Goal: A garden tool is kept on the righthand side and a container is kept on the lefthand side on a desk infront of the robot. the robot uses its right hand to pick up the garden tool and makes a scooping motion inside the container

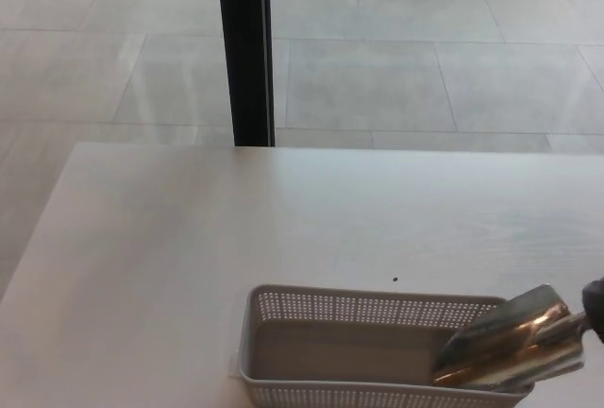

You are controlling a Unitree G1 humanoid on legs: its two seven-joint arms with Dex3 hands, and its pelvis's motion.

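Head view, the only one: metal trowel blade (500,349) is tipped down inside the right end of the grey perforated basket (283,309), tip toward 8 o'clock and at or just above the basket floor; contact can't be confirmed. Long axis runs from tip at 8 o'clock up to 2 o'clock, where the handle end leaves the frame past the basket's right rim. Right hand (595,306) shows only as a dark sliver at the right edge, at the upper end of the blade; I judge it's carrying the trowel, but finger spread isn't visible, so can't tell how it grips. Left hand not in view. Basket sits at 6 o'clock on the pale desk (189,229), long side running 9 to 3, interior looks empty. Judgement: scoop is under way; the open length of basket lies toward 9 o'clock from the tip, so a sweep would go that way. Risk: blade edge catching the near wall or shoving the light basket.
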